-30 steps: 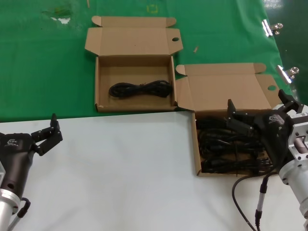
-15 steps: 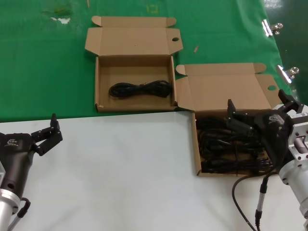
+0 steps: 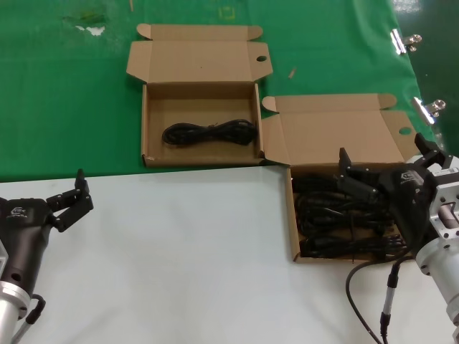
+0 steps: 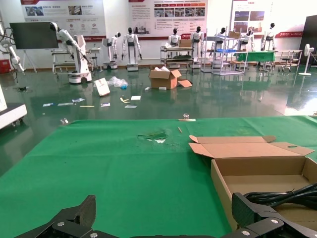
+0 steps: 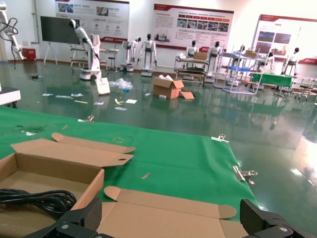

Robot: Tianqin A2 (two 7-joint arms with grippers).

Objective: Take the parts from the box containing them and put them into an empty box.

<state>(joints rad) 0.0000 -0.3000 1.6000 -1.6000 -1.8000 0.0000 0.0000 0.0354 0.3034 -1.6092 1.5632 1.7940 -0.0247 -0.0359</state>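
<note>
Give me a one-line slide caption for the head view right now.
Right gripper open over the box full of cables; one cable in the far box; left gripper idle.

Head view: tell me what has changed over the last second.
Nothing has visibly changed. The right gripper still hangs open over the box full of cables, the left gripper still waits open above the white table, and one cable bundle still lies in the far box.

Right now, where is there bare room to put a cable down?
Roomiest is the far box: one cable bundle lies in its middle, bare floor around. The white tabletop between the left gripper and the near box is bare. The near box is crowded with cables, the right gripper over it.
</note>
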